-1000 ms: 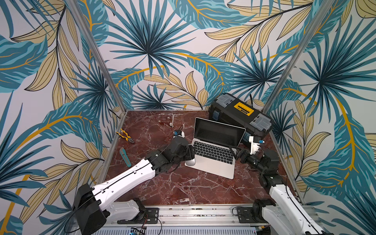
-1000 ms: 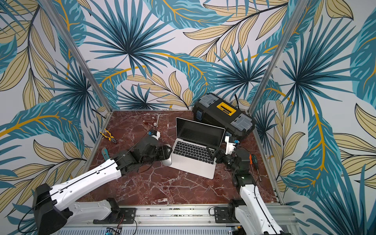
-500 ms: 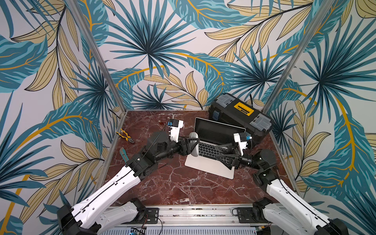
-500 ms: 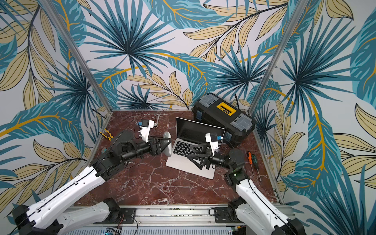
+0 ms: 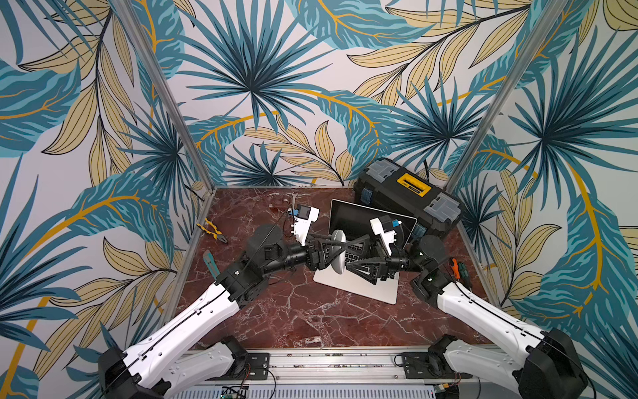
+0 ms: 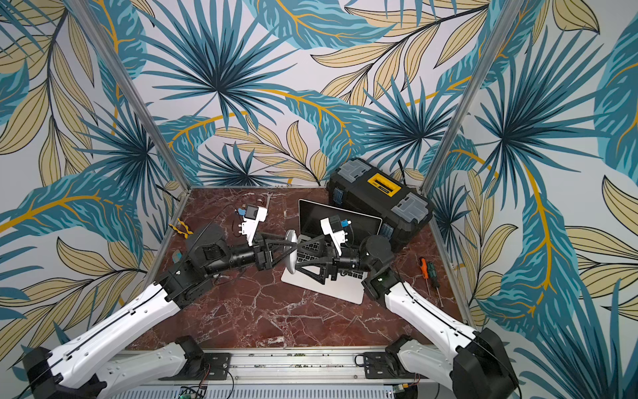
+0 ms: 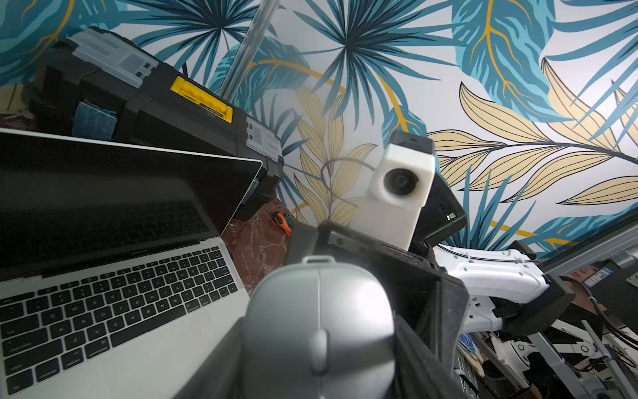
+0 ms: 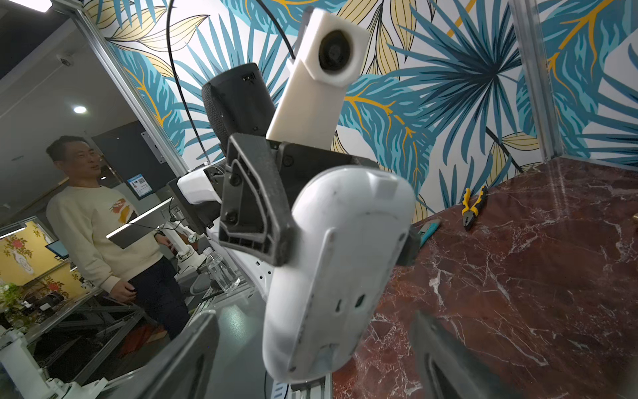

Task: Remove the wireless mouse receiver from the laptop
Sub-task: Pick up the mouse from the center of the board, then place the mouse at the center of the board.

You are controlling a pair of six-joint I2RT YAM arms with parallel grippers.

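Hovering over the open laptop (image 5: 359, 293), the left gripper (image 5: 331, 254) is pinching 1 silver mouse (image 7: 319, 328) by its sides. The mouse's underside is facing the right gripper (image 6: 297, 257), whose fingers are standing wide apart just beside the mouse, touching nothing. The laptop is lying on the marble table (image 5: 310, 321), just in front of 1 black toolbox (image 5: 407, 193). No receiver is showing at any visible laptop edge or in either of the 2 grippers, so whether it is out cannot be told. Neither arm seems to be working at the ports. Also lying around are 1 pair of pliers (image 5: 212, 232), 1 teal cutter (image 5: 210, 264) and 2 screwdrivers (image 6: 424, 265).
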